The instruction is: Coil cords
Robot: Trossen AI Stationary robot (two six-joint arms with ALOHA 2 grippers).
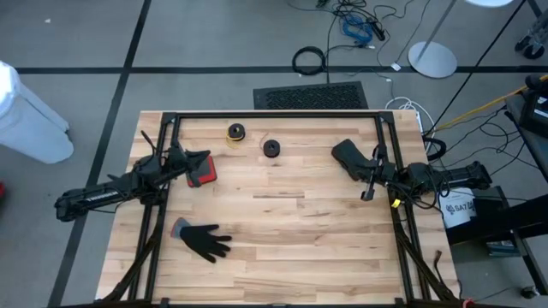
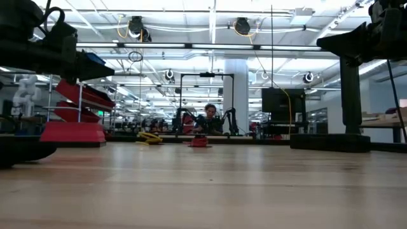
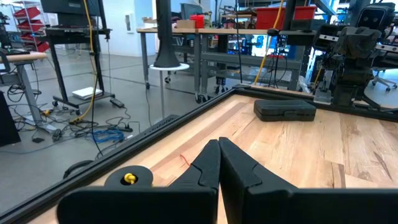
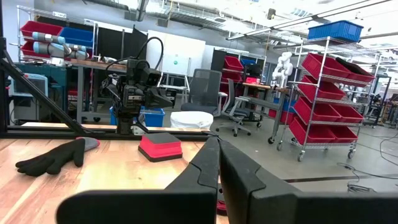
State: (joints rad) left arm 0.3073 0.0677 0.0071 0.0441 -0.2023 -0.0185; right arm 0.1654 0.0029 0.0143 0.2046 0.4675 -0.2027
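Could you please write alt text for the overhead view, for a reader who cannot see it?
Seen from above, a wooden table holds two small cord bundles near its far edge, one yellow and one red. The left gripper and right gripper hover shut at either side. A red case and a black glove lie on the left.

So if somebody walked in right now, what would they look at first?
Probably the black glove lying flat near the table's front left, like a hand left behind. Then the two little cord bundles near the far edge, the yellow-orange cord and the red cord beside it. The red-and-black case sits by the left gripper.
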